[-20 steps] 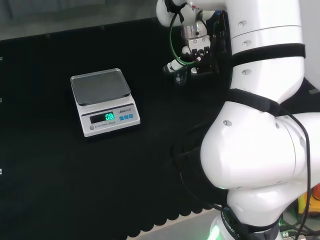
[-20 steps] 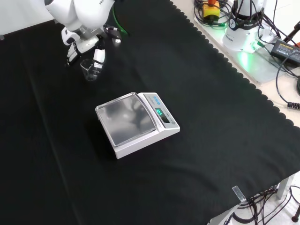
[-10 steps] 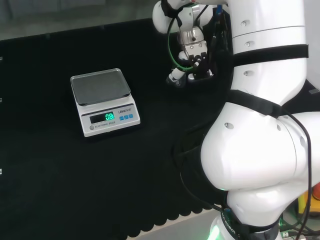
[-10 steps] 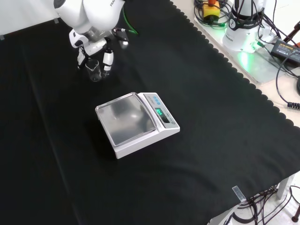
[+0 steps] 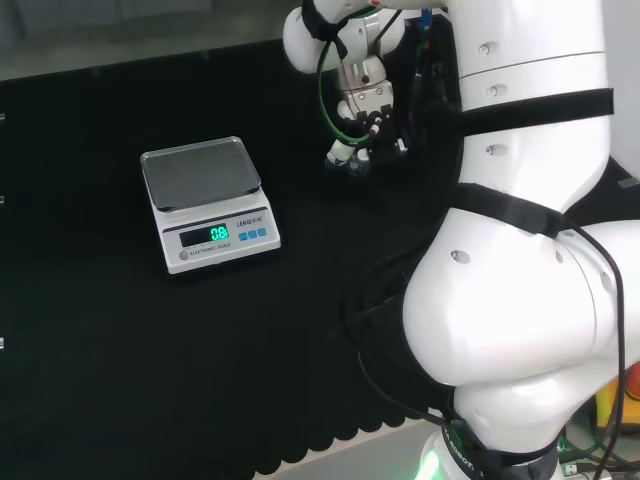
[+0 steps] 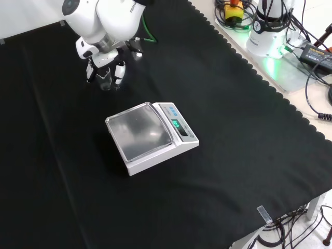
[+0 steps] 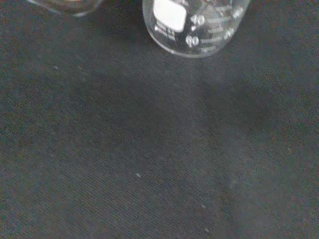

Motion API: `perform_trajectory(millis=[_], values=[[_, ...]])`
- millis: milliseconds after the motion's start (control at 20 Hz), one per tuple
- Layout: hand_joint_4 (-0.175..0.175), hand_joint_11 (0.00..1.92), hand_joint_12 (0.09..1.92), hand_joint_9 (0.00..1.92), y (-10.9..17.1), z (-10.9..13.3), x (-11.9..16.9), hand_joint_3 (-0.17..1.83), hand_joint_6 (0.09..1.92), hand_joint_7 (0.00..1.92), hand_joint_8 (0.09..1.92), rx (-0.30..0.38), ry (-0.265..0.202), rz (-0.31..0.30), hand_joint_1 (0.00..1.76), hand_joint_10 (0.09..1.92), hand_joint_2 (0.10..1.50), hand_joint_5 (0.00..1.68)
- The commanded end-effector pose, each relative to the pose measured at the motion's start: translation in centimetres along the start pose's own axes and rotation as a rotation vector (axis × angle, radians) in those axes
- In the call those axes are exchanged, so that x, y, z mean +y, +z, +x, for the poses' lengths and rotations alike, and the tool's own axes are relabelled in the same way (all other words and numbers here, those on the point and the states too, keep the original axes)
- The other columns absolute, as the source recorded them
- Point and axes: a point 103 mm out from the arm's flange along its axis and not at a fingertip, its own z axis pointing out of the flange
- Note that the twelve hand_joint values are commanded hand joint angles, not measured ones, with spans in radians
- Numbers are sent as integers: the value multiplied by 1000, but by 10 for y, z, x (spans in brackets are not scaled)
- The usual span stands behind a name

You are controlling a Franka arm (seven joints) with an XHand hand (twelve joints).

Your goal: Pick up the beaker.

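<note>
At the far end of the black cloth (image 6: 223, 135), beyond the scale (image 6: 151, 136) in the front view, the hand (image 6: 106, 65) hangs over the small clear beaker (image 6: 106, 80). The white-tipped fingers (image 6: 119, 72) come down on both sides of the glass, one at its left, one at its right, so the beaker sits between them. In the head view the hand (image 5: 362, 120) is right of the scale (image 5: 208, 203), with the beaker (image 5: 358, 165) just below the fingertips. I can't tell whether the fingers actually touch the glass or how far they're curled — too small in both fixed views. The wrist view has the beaker (image 7: 194, 27) close and large, printed graduations facing the camera, apparently resting on the cloth (image 7: 149, 149); a second clear rim (image 7: 65, 6) shows at the frame edge, and I can't say what it is. Progress, as I judge it: the approach is done, the fingers bracket the beaker, but there's no sign of lift — the base looks to be down on the cloth. What's left: close on the glass, confirm the hold, raise it clear. Main risk is the thin smooth wall slipping or tipping if the fingers close unevenly.
</note>
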Motion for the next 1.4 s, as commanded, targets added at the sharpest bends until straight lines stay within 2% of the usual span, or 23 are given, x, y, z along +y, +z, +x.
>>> perform_trajectory(millis=[50,250,400,550,800,1150,1400], values=[[-74,1277,780,1170,-8,6,2,305,87,844,469,-54,6,-38,954,206,795,816],[-99,1358,705,1280,-11,0,1,407,128,919,424,-79,19,-55,1106,92,745,913],[-111,1420,661,1328,-11,-2,0,470,152,956,409,-92,23,-56,1189,87,716,952],[-117,1399,636,1336,-12,-4,-1,489,163,978,410,-95,23,-52,1243,87,707,967],[-137,1397,602,1351,-16,-1,-1,545,181,996,397,-89,17,-43,1275,87,680,965],[-148,1415,586,1363,-27,-4,0,572,194,997,391,-36,15,-33,1271,87,659,962],[-155,1431,580,1369,-36,-4,1,577,199,996,392,-34,1,-13,1268,87,654,960]])
